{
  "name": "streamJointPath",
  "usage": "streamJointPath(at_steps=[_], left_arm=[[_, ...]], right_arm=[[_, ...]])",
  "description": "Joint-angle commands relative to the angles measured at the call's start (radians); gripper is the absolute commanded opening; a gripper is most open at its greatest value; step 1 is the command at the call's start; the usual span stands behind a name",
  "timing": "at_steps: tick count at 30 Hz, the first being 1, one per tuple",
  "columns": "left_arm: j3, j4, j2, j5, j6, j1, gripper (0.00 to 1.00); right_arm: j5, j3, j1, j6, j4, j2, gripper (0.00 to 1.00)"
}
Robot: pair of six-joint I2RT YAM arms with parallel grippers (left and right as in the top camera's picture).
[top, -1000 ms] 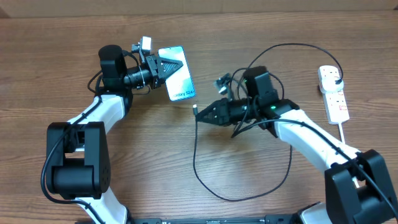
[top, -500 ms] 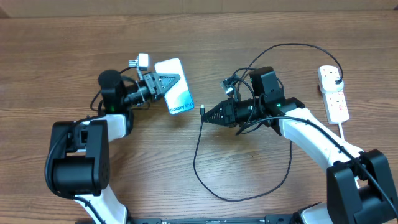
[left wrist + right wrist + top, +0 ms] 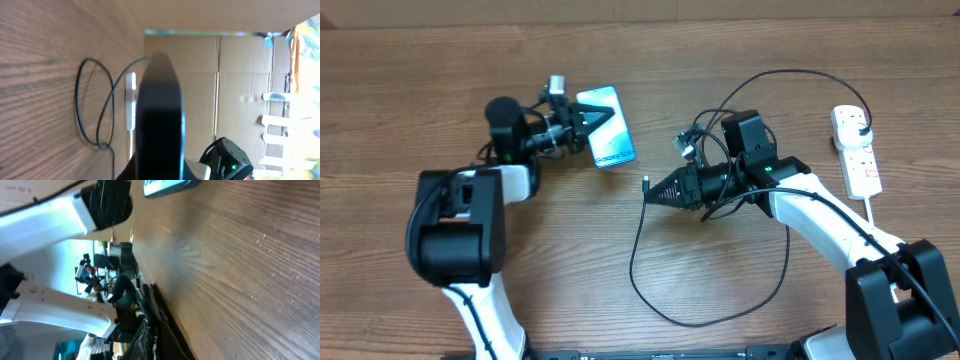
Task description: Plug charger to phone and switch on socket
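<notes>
The phone (image 3: 605,126), with a lit light-blue screen, is held in my left gripper (image 3: 588,122), which is shut on its left edge, above the table at upper left. In the left wrist view the phone (image 3: 161,120) shows edge-on as a dark slab. My right gripper (image 3: 655,190) is shut on the charger cable near its connector tip (image 3: 646,183), which points up toward the table's back, a short gap below the phone. The black cable (image 3: 650,290) loops over the table and runs up to its plug (image 3: 861,128) in the white socket (image 3: 857,150) at far right.
The socket's thick white cord (image 3: 876,215) trails down the right side. Cardboard panels (image 3: 240,85) stand behind the table. The cable loop covers the table's middle front. In the right wrist view the phone's end (image 3: 165,186) shows at the top over the wood.
My left gripper has turned and lowered the phone slightly. The right gripper with the connector has held nearly still after moving a little right.
</notes>
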Motion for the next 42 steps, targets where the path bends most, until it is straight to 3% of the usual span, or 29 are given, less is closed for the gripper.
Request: streamJointPath(at_steps=[1, 8, 18, 19, 20, 22, 25, 27, 34, 42], left_arm=[[0.081, 0.010, 0.048, 0.042, -0.122, -0.035, 0.05], [0.149, 0.008, 0.098, 0.039, -0.194, -0.069, 0.04], [0.159, 0.028, 0.098, 0.065, -0.151, -0.077, 0.05], [0.159, 0.034, 0.098, 0.064, -0.150, -0.073, 0.05], [0.159, 0.033, 0.098, 0.060, -0.144, -0.068, 0.04], [0.159, 0.034, 0.098, 0.053, -0.141, -0.052, 0.04], [0.159, 0.032, 0.098, 0.055, -0.136, -0.020, 0.05], [0.159, 0.032, 0.098, 0.060, -0.137, -0.001, 0.05], [0.159, 0.032, 0.098, 0.072, -0.124, 0.023, 0.05], [0.159, 0.032, 0.098, 0.074, -0.122, 0.023, 0.05]], right_arm=[[-0.036, 0.001, 0.009, -0.046, -0.025, 0.004, 0.04], [-0.098, 0.001, 0.010, -0.043, -0.039, 0.006, 0.04], [-0.122, 0.001, 0.008, -0.032, -0.031, 0.076, 0.04], [-0.066, 0.001, 0.008, -0.045, -0.036, 0.076, 0.04], [-0.001, 0.001, 0.008, -0.045, -0.038, 0.076, 0.11], [0.103, 0.001, 0.014, -0.045, -0.027, 0.075, 0.37], [0.285, 0.002, 0.042, -0.040, 0.005, 0.075, 0.66], [0.486, 0.002, 0.079, -0.011, 0.027, 0.075, 0.73], [0.995, 0.003, 0.266, -0.005, 0.128, 0.076, 0.75], [1.189, 0.013, 0.379, -0.049, 0.213, 0.152, 0.70]])
